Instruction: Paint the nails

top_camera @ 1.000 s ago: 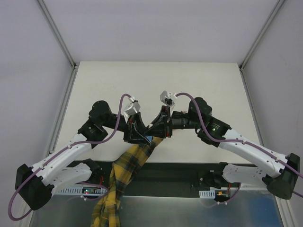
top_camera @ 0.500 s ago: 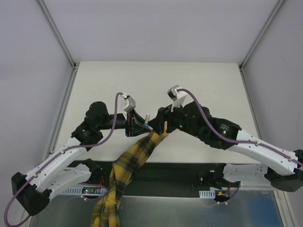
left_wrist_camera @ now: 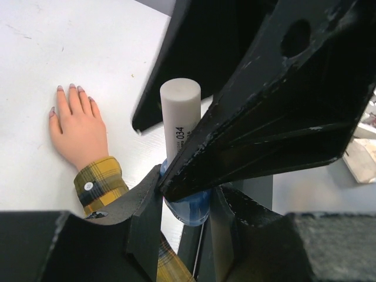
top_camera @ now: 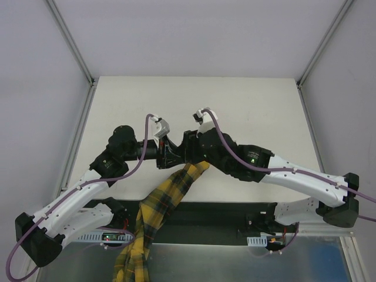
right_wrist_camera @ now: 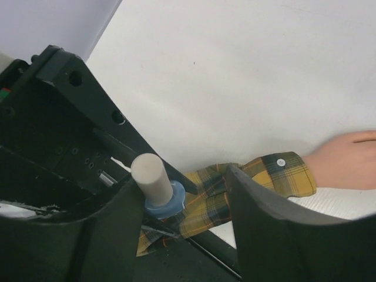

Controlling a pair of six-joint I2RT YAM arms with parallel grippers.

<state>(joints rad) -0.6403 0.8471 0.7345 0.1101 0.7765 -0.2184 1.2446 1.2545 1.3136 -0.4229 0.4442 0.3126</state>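
Our left gripper (left_wrist_camera: 185,202) pinched the small blue bottle (left_wrist_camera: 189,212) upright. Our right gripper (right_wrist_camera: 188,182) stood spread, its jaws either side of the white cap (right_wrist_camera: 151,176), not visibly touching it. The cap's long axis ran straight up, and it read "034". The nails (left_wrist_camera: 69,88) tipped a peach hand (left_wrist_camera: 79,132) lying flat on the table (left_wrist_camera: 35,35) below both grippers, fingers pointing away from the plaid sleeve (left_wrist_camera: 100,182).
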